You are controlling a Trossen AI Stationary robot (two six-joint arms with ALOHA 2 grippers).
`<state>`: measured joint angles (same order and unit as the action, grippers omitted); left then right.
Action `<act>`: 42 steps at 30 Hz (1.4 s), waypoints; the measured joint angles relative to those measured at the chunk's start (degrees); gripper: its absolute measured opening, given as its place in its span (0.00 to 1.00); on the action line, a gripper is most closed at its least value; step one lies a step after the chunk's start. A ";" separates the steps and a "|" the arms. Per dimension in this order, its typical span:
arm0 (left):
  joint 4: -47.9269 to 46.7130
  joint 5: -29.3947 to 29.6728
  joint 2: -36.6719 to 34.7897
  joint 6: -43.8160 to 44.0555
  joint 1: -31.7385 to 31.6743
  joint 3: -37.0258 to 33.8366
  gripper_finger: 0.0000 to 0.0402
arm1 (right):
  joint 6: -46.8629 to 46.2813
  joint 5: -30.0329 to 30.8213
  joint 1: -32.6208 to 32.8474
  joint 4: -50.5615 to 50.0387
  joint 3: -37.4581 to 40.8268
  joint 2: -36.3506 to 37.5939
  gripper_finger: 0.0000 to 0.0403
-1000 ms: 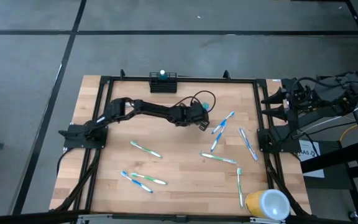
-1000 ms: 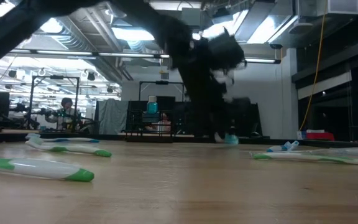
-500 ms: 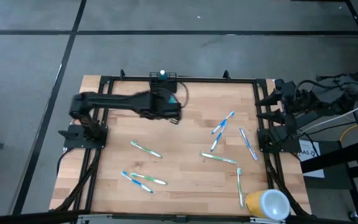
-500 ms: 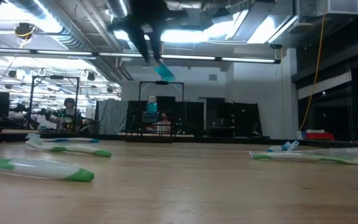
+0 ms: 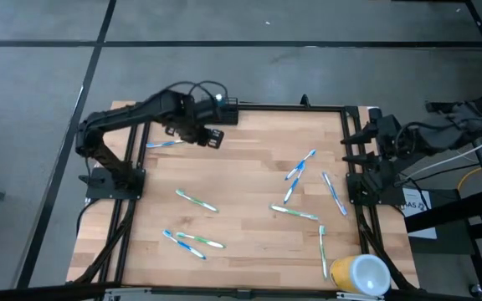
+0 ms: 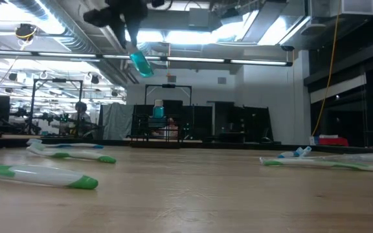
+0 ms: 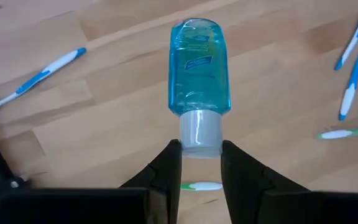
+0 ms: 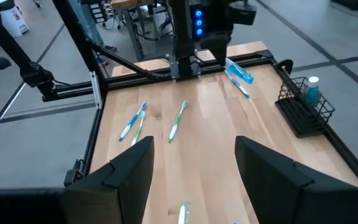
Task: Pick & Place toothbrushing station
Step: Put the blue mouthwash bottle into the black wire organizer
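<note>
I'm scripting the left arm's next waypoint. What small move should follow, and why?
Probably shift the left gripper, shut on the clear blue white-capped bottle, over the black wire-mesh caddy: the bottle hangs raised beside it, not above. The right gripper waits aside.

The left gripper [image 7: 201,163] pinches a blue bottle [image 7: 199,68] by its white cap [image 7: 200,132]. Toothbrushes [image 7: 33,81] lie on the wooden table [image 7: 104,130] at ten and two o'clock.

Left arm raised, right arm parked

Left gripper [image 7: 196,165] lifted high near the counter's far left, fingers [image 7: 167,168] clamped on a blue bottle's [image 7: 198,67] white cap. Right gripper [image 8: 194,163] partly open, folded back at the right edge.
</note>
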<state>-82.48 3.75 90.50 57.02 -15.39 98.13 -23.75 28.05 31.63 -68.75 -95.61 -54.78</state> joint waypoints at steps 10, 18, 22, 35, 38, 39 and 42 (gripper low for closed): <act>1.72 -9.88 3.67 -10.41 -13.53 -0.01 0.20 | -1.06 3.12 2.29 -0.02 0.00 0.00 0.57; 1.33 -15.60 7.51 -15.19 -20.80 0.00 0.20 | -1.19 5.27 4.35 0.84 0.00 -0.27 0.57; 1.31 -16.71 8.97 -16.40 -23.13 0.00 0.20 | -1.41 5.62 5.31 1.40 0.00 -0.28 0.57; 1.69 -24.40 10.81 -19.93 -29.10 0.09 0.20 | -2.79 7.10 7.27 1.77 0.00 -0.97 0.57; 1.80 -24.34 10.81 -20.41 -30.43 0.09 0.20 | -2.80 7.10 7.27 1.77 0.00 -1.03 0.57; 2.08 -24.37 10.81 -20.70 -30.81 0.09 0.20 | -2.79 7.10 7.27 1.77 0.00 -1.03 0.57; 5.06 -25.01 10.81 -20.77 -31.77 0.09 0.20 | -2.78 7.10 7.27 1.92 0.00 -1.03 0.57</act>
<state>-77.42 -21.26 101.32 36.25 -47.16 98.21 -26.52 35.16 38.89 -66.83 -95.61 -55.81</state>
